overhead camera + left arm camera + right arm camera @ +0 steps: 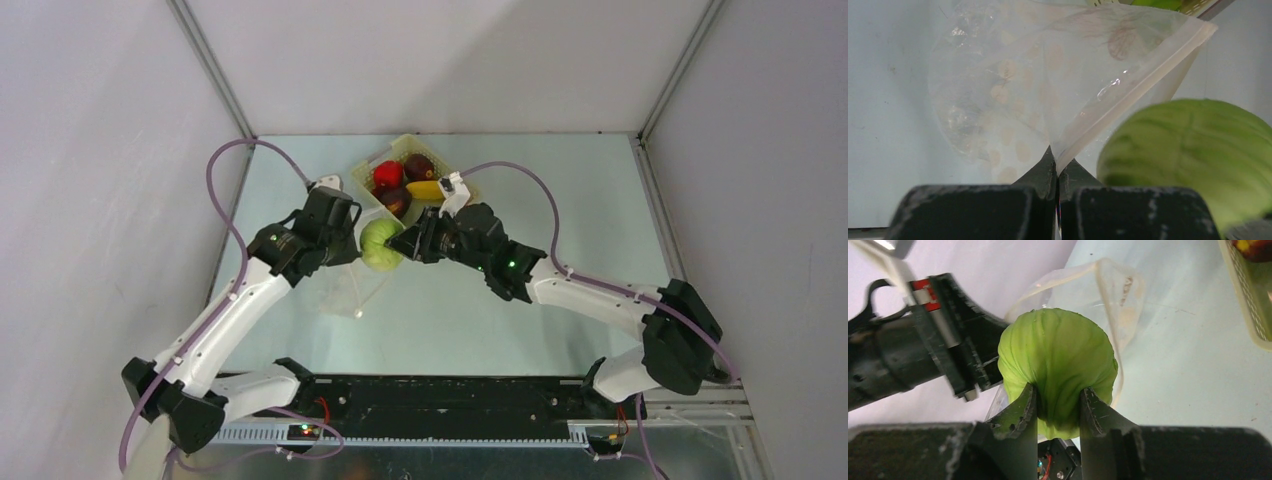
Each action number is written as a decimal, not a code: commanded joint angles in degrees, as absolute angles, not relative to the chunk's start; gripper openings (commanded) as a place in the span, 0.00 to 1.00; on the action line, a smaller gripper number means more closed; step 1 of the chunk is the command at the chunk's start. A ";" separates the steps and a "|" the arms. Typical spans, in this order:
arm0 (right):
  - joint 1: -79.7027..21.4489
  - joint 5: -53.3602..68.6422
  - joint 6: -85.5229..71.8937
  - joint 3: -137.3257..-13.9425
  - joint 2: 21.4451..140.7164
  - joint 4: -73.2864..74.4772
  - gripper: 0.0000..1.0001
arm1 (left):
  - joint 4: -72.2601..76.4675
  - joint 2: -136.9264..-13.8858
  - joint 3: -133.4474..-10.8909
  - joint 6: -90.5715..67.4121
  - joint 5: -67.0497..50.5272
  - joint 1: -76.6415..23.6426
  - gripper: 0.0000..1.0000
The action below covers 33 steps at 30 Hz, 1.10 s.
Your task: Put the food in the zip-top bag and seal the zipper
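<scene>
Loading the cabbage (1058, 350) into the bag (1013, 90).
The left gripper (1057, 165) pinches the bag's rim tight; the right gripper (1059, 392) clasps the cabbage, jaws partly apart. Next: push it inside, then release.

the right gripper (1058, 392) pinches a green vegetable (1058, 352), ribbed like a cabbage. its two dark fingers (1023, 412) press into the lower end so the skin puckers between them. the zip-top bag (1128, 295) lies just behind, its clear rim arching over the top of the vegetable and down the right side. whether the vegetable is past the rim cannot be told. the left arm (913, 345), black with a red patch, reaches in from the left, close beside the vegetable. a pale latticed basket (1248, 315) stands at the upper right corner on the light tabletop (1193, 375), with a dark red piece (1258, 249) in it.
</scene>
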State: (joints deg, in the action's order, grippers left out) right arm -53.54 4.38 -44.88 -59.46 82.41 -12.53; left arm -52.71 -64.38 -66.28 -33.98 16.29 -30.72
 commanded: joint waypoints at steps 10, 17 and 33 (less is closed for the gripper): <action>-56.30 -8.41 -48.83 -61.71 87.45 -10.28 0.00 | -47.64 -60.84 -65.87 -31.83 8.78 -30.53 0.00; -58.43 -11.67 -41.17 -67.36 87.37 -3.62 0.00 | -48.52 -62.69 -70.87 -30.54 8.69 -32.39 0.00; -60.71 -16.75 -35.28 -82.33 97.46 18.17 0.05 | -44.49 -59.68 -66.35 -27.39 3.43 -34.45 0.00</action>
